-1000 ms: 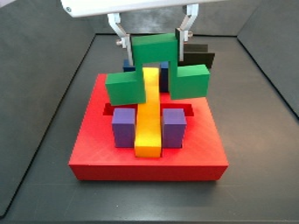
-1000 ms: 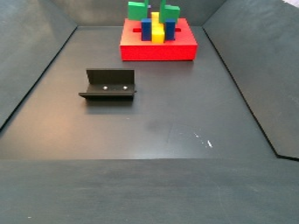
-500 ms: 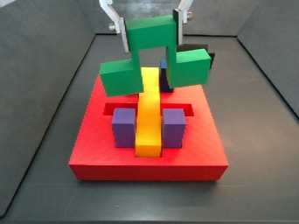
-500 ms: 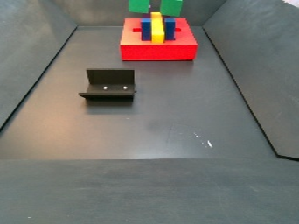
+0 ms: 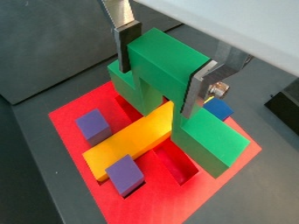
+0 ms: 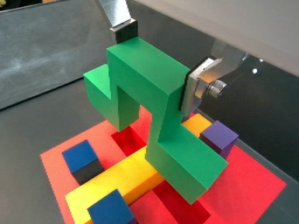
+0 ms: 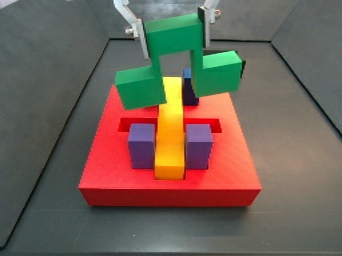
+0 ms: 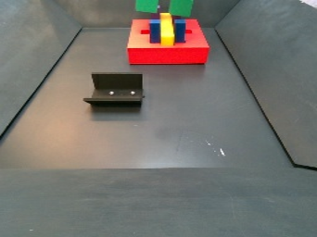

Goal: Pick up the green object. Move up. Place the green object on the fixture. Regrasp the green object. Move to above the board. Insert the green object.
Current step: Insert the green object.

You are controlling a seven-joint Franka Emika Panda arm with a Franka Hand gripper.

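Note:
My gripper (image 7: 171,36) is shut on the green object (image 7: 177,66), its silver fingers (image 5: 124,45) clamping the tall central block. It holds the piece above the middle of the red board (image 7: 107,176), arms pointing down on either side of the long yellow bar (image 7: 170,128). The piece shows in both wrist views (image 5: 163,77) (image 6: 146,109), clear of the board (image 5: 216,182) below. In a side view only the green arms (image 8: 165,6) show at the frame's edge above the board (image 8: 168,53). The black fixture (image 8: 115,90) stands bare on the floor, far from the gripper.
Two purple blocks (image 7: 142,143) (image 7: 199,143) flank the yellow bar; blue blocks (image 6: 82,161) (image 5: 218,109) sit at the board's far end. An open recess (image 5: 183,169) lies beside the bar. Dark walls surround the grey floor (image 8: 173,139).
The gripper has lifted the green object upward from the board over the last second; since half a second ago it has barely moved.

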